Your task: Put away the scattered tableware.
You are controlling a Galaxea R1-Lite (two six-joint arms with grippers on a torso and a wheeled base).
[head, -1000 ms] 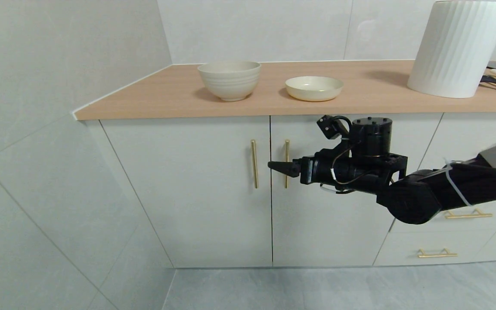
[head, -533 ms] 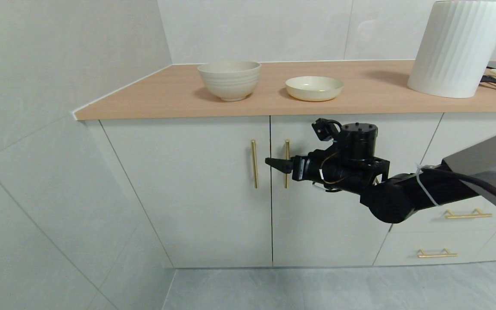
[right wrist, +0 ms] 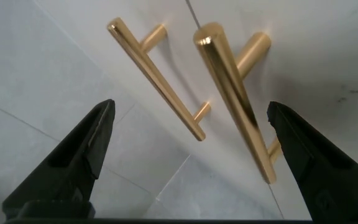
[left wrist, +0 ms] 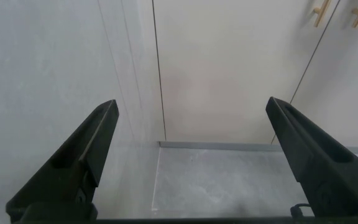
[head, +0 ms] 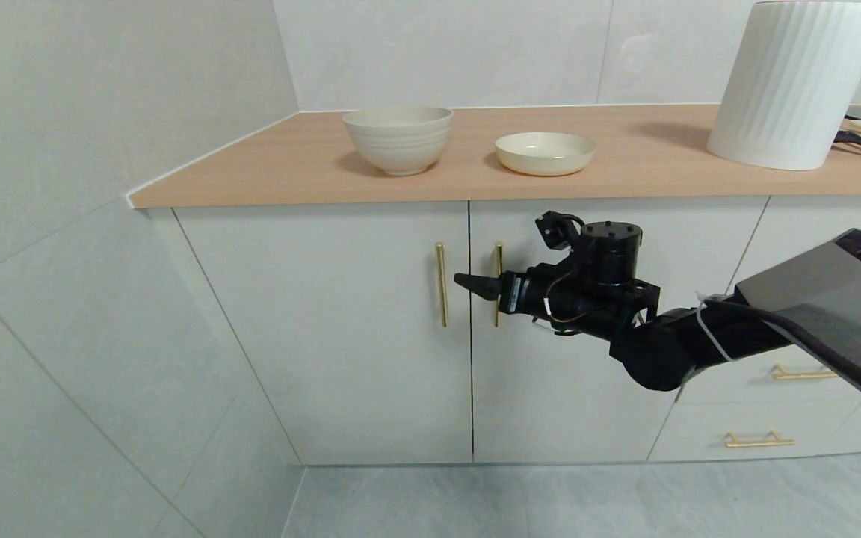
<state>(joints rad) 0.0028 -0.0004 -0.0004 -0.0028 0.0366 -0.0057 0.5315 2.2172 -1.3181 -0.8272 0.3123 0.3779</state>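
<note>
Wooden countertop (head: 625, 179) across the upper frame, with the bowl (head: 398, 138) at upper centre and the shallow dish (head: 545, 153) just to its right, both out in the open, not yet stowed. Below, at frame centre, right gripper (head: 475, 285) level with two brass bars, one (head: 442, 284) left of the door seam and one (head: 498, 258) right of it, on shut cabinet doors (head: 326, 329). Fingers spread wide, grasping nothing, near both bars. Left gripper (left wrist: 191, 118) likewise spread and empty, facing floor and cabinet base.

Likely trouble: closing with both bars between the fingers, or on the wrong one, and so jamming; pinching near a bar's end and slipping off on the pull; swinging the door into the forearm.
</note>
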